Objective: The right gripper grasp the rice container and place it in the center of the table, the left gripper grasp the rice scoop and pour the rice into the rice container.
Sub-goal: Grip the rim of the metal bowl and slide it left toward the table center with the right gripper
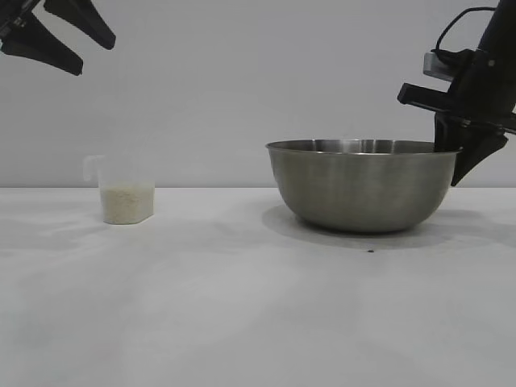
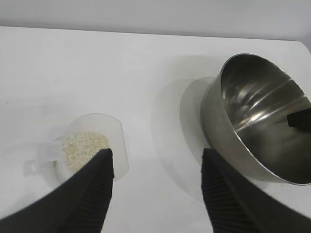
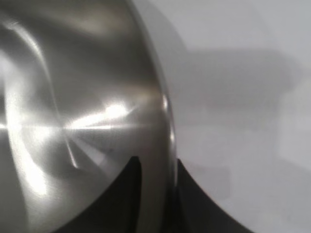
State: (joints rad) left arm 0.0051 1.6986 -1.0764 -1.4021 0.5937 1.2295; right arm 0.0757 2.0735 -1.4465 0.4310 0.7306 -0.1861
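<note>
Toward the desk's (image 1: 242, 322) right edge, the right pincer (image 3: 158, 194) pinches the brushed-steel bowl's (image 1: 363, 185) thin rim; left pincer (image 2: 155, 194) spread.

The rice container (image 1: 363, 184) was brushed steel, satiny outside and mirror-bright inside. The rice scoop (image 1: 121, 190) looked like cloudy translucent plastic holding fine matt white rice (image 2: 83, 147). The table (image 1: 242, 306) was plain, smooth, matt white

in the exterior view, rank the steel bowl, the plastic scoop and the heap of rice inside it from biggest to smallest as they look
1. the rice container, by far the widest.
2. the rice scoop, a small cup well off to the bowl's left.
3. the rice, filling only the scoop's lower part.
</note>
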